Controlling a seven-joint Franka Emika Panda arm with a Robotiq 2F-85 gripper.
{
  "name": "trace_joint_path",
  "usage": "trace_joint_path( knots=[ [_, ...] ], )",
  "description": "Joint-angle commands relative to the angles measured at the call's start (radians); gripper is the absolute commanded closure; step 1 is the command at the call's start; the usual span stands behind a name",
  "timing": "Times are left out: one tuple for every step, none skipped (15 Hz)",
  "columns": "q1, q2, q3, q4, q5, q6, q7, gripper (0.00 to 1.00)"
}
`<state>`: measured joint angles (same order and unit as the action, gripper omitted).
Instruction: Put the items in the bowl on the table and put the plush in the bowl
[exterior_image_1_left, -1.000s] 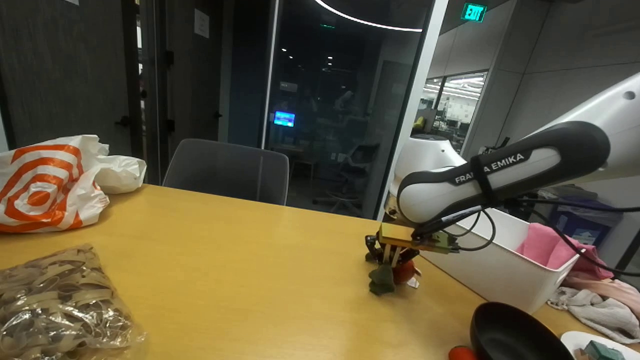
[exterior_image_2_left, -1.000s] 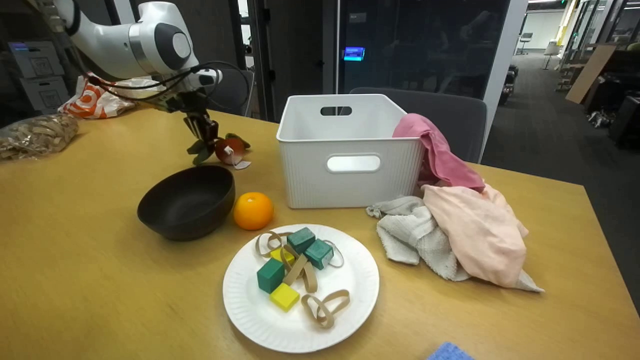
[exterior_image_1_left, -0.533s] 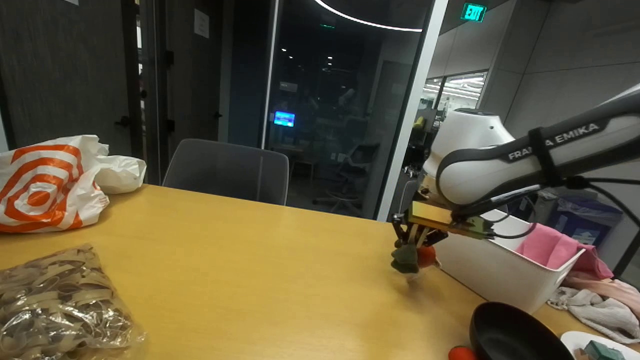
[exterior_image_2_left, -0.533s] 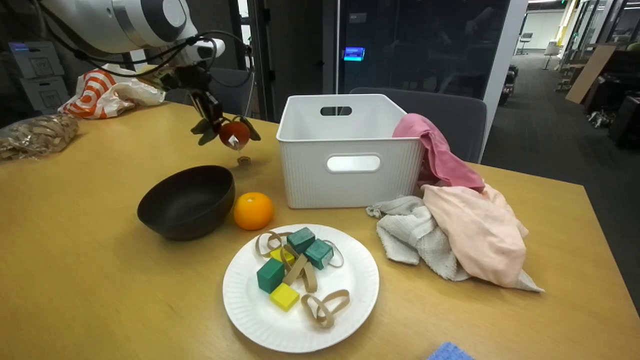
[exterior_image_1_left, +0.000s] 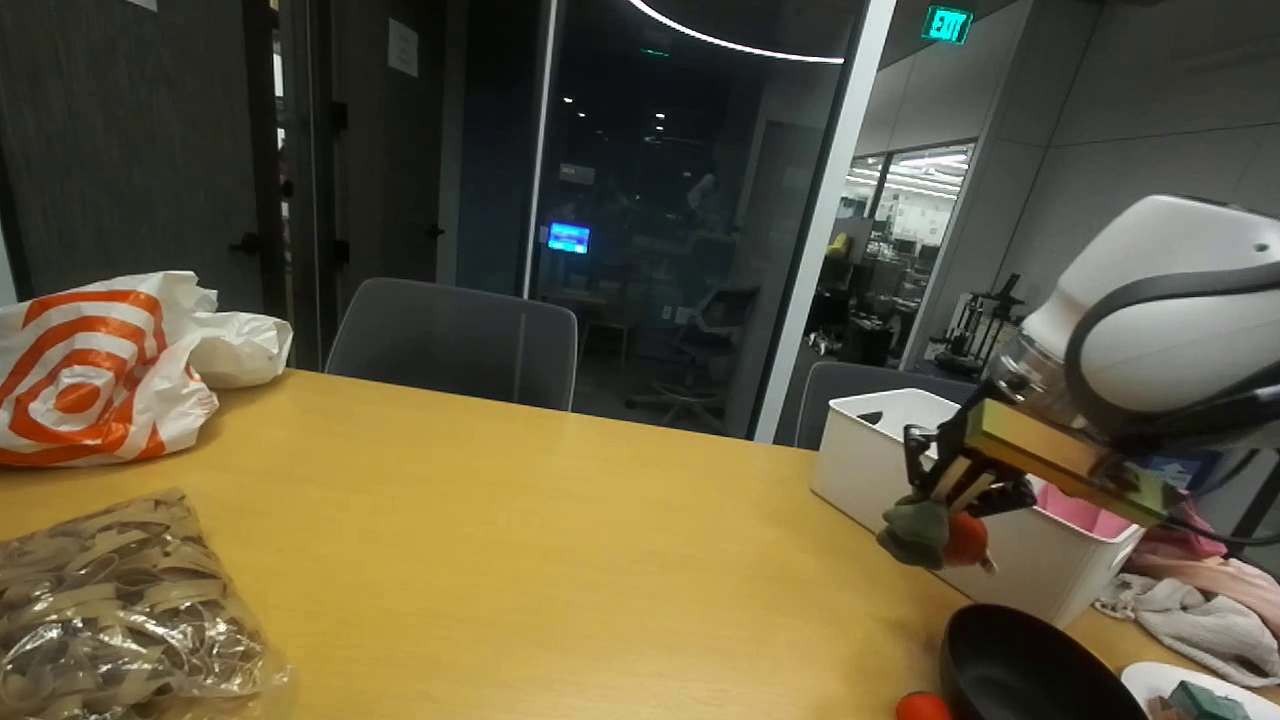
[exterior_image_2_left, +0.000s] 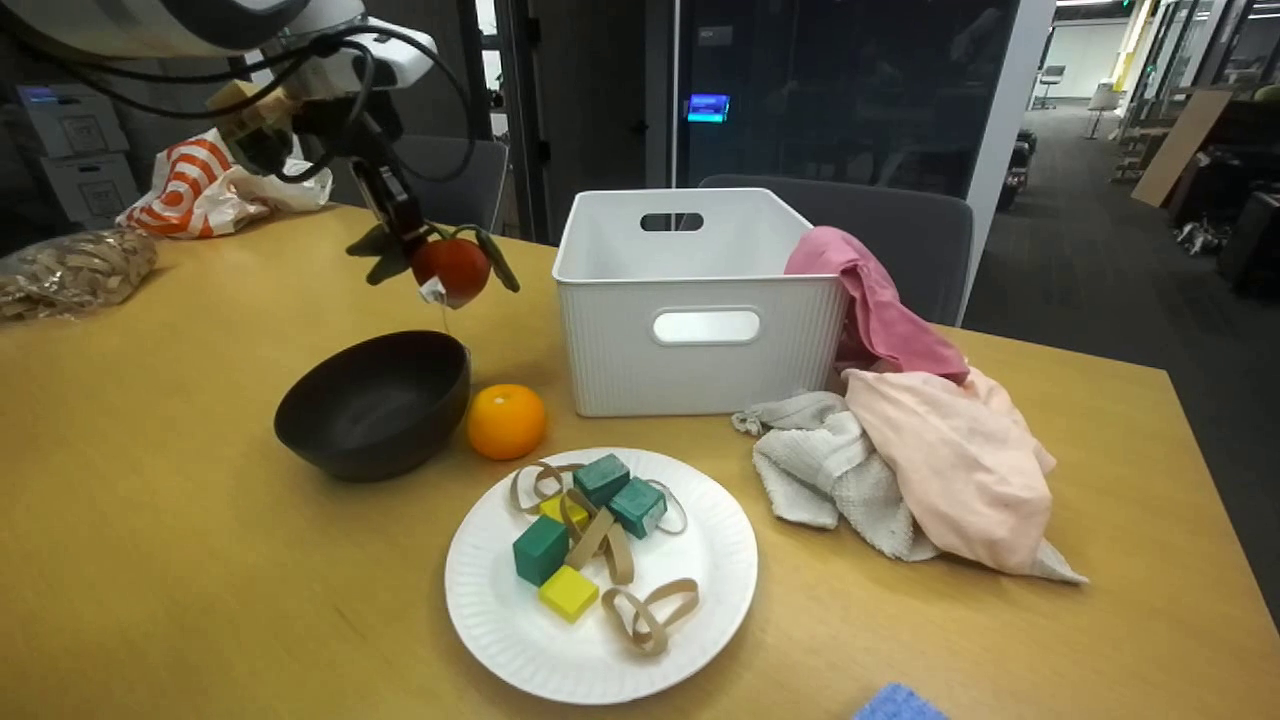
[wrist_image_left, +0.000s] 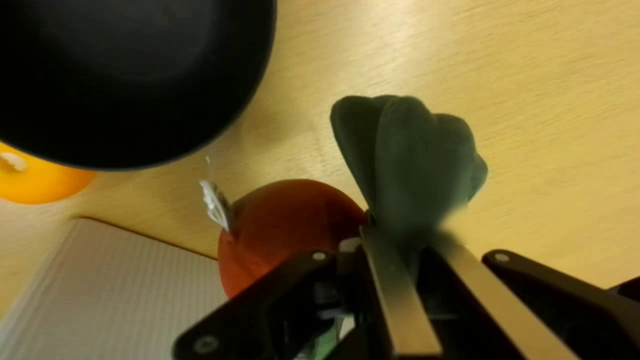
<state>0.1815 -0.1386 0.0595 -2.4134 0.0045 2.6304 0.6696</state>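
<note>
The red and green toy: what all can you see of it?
The plush is round and red-orange, with dark grey-green leaf-like flaps and what looks like a small white tag. It looks soft, like fabric. The hand is shut on a green part of it, and it hangs above the table, touching nothing else. In the wrist view it shows beside the black bowl, not over it.

In an exterior view I see near-black glass (exterior_image_1_left: 670, 180), a curved light (exterior_image_1_left: 740, 47) past twelve o'clock, glare on the clear bag (exterior_image_1_left: 120, 610) at eight. In the wrist view, sheen pales the surface (wrist_image_left: 395, 40) near one; the plush (wrist_image_left: 400, 172) blurs by the jaws.
</note>
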Motion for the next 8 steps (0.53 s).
trace_joint_path(
  knots=[
    [-0.026,-0.245,0.014,-0.211,0.131,0.052,-0.088,0.91],
    [-0.026,-0.291,0.012,-0.247,0.161,0.054,-0.111,0.91],
    [-0.007,-0.334,-0.003,-0.277,0.222,0.049,-0.165,0.91],
    [0.018,-0.367,-0.021,-0.298,0.286,0.04,-0.225,0.91],
    [0.042,-0.386,-0.036,-0.31,0.343,0.019,-0.289,0.91],
    [0.063,-0.404,-0.051,-0.319,0.393,0.0,-0.342,0.91],
    [0.092,-0.403,-0.069,-0.324,0.445,-0.007,-0.403,0.91],
    [0.114,-0.386,-0.081,-0.323,0.488,-0.001,-0.454,0.91]
  ],
)
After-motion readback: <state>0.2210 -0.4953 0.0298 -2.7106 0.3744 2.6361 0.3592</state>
